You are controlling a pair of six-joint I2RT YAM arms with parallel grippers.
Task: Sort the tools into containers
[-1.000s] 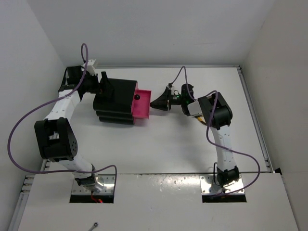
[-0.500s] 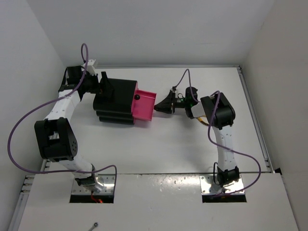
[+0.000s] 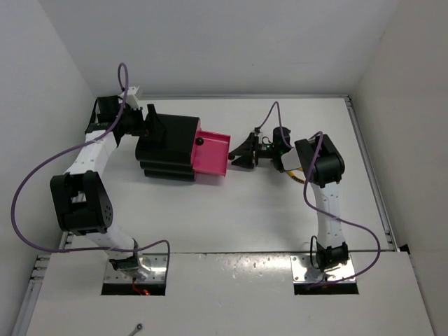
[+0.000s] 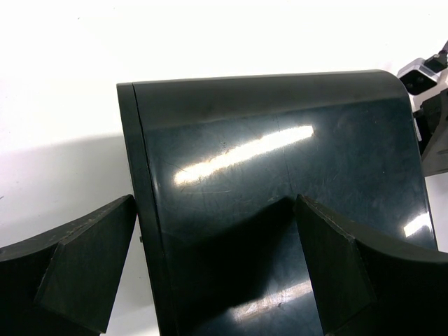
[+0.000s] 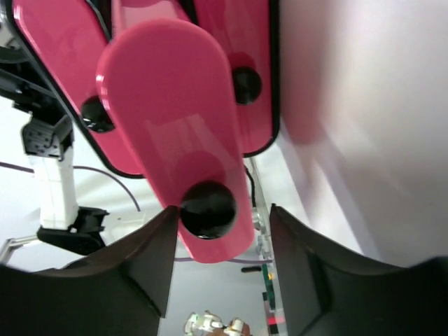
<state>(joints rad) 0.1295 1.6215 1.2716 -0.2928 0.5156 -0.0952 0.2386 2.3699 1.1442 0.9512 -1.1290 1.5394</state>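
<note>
Magenta-pink showed at the front of the black cabinet (image 3: 166, 143), which sat toward the far left of the white table (image 3: 231, 217). Of its three drawers, the middle drawer (image 3: 213, 157) stood partway out toward the right arm, while the other two sat flush, each with its round black knob showing. The right gripper (image 3: 236, 155) hung just in front of that drawer's face, its jaws parted with the drawer's knob (image 5: 206, 208) between them. The knob lay close against one finger (image 5: 136, 273) with a clear gap to the other, so nothing was clamped. At the cabinet's rear the left gripper (image 3: 151, 126) was up against the back, jaws spread wide, one finger off the cabinet's edge and the other over its glossy panel. Whether they pressed on it I couldn't tell.
</note>
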